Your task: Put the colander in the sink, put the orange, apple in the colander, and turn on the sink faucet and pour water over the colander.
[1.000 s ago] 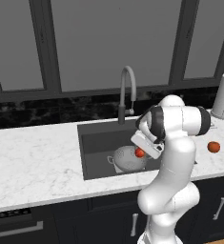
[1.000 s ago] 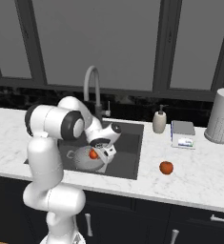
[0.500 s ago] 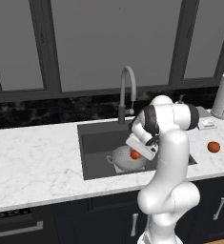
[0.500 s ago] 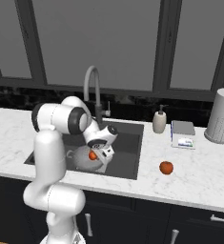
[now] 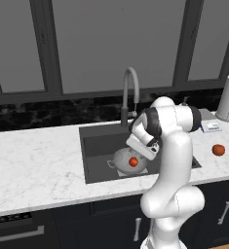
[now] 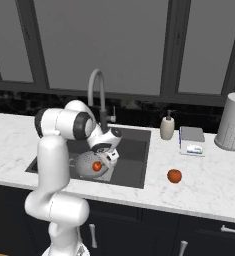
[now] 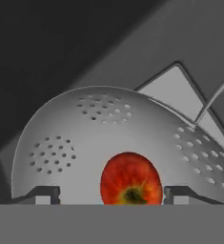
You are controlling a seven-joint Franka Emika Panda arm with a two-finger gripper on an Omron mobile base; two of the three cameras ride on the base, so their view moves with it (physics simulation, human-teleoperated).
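Left base view takes in the white marble tabletop (image 5: 33, 165) with the sink (image 5: 94, 146) sunk into it, and the sink faucet (image 5: 129, 92) rising at the basin's twelve o'clock so that its arched spout reaches out over the basin. The colander (image 5: 127, 160) sits on the basin floor, toward the seven o'clock part of the sink, a spot that looks chosen so water from the spout can fall into it. The arm folds down over the basin with its pincer (image 5: 138, 156) hanging just above the colander's rim.

In the right base view, a second round fruit (image 6: 174, 175) lies on the tabletop at about three o'clock from the sink, well apart from the basin; it appears to be the piece not yet delivered.

From the hand view, the pincer (image 7: 111, 193) stands wide, one fingertip on each side of the red apple (image 7: 131, 179) with clear gaps between, so nothing is gripped. The apple rests against the colander's perforated inner wall (image 7: 94, 143), stem dimple facing the camera. The spread jaws suggest a drop-off, leaving the fruit cradled where the bowl's curve stops it rolling.
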